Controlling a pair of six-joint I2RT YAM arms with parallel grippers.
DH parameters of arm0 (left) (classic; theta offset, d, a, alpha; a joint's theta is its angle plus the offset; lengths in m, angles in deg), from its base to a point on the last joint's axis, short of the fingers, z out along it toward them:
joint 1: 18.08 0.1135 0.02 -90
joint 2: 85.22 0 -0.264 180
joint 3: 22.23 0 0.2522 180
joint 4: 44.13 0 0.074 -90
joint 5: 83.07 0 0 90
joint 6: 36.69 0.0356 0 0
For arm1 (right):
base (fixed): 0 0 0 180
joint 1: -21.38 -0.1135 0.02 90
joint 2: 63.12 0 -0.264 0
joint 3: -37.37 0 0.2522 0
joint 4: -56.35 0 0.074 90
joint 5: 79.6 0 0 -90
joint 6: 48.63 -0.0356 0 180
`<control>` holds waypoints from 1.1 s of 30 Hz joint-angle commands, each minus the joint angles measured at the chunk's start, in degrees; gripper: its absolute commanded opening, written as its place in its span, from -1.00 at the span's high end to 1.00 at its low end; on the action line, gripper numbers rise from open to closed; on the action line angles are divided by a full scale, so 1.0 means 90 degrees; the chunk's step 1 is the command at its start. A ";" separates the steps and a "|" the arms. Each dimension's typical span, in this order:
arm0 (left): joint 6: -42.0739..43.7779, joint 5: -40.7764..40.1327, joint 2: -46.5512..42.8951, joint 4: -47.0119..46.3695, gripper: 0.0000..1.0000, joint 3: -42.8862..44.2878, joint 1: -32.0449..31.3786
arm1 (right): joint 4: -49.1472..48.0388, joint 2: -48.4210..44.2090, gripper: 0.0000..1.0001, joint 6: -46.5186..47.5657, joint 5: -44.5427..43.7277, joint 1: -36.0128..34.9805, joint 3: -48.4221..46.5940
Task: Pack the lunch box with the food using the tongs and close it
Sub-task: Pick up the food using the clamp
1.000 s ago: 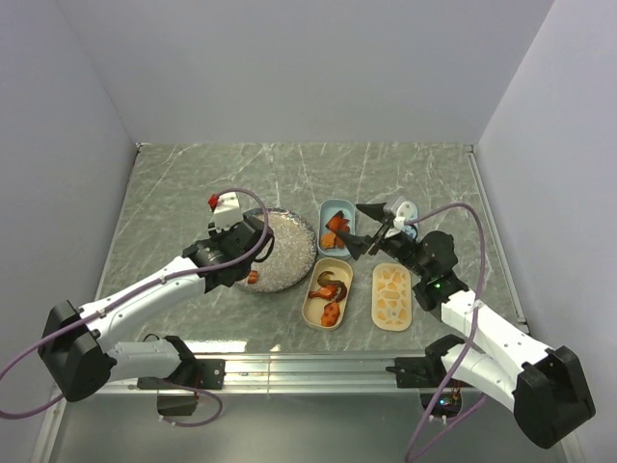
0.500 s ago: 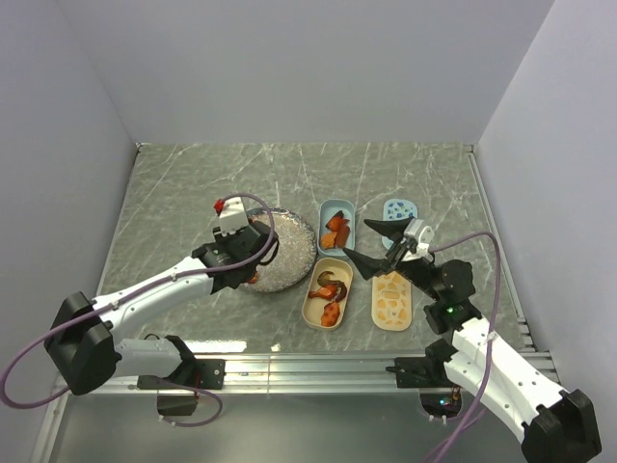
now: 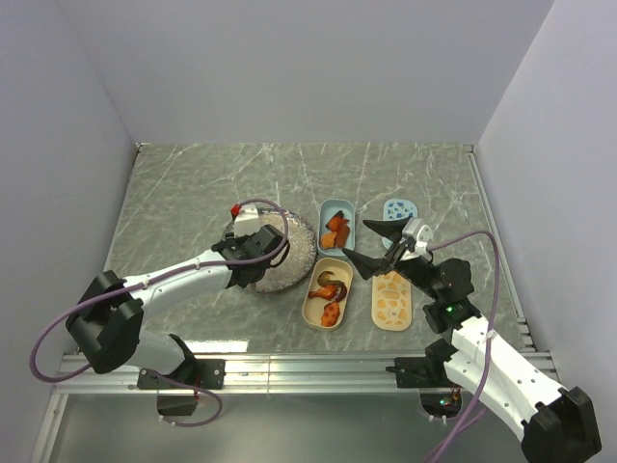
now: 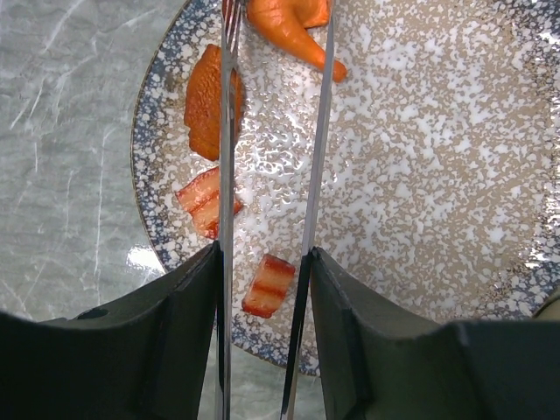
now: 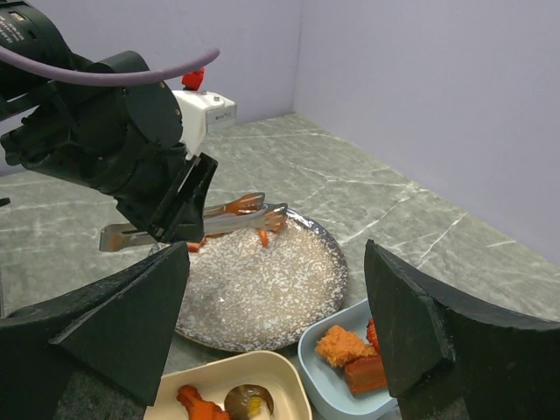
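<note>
Left gripper point(image 4: 262, 267), clamped on silver metal tongs point(image 4: 227, 157), has shifted right over the round speckled plate point(image 4: 437, 175); right gripper point(image 3: 357, 239), spread and empty, has drawn back nearer.

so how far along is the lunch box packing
Done: food sits in the blue tub and cream tub. In hand: the left end effector holds tongs around an orange piece on the speckled plate. Left: three more pieces there, then the cream lid and blue lid, both off. The right end effector is open, empty.
</note>
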 commanded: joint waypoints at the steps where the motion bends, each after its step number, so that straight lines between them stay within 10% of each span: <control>1: 0.0147 0.0021 -0.0015 -0.0256 -0.01 0.0265 -0.0021 | -0.0120 -0.0090 -0.75 -0.0054 0.0055 0.0015 0.0045; 33: 0.0743 0.0851 0.0092 -0.0599 -0.02 0.0265 0.0526 | -0.0042 -0.0169 -0.76 0.0015 0.0211 0.0015 0.0054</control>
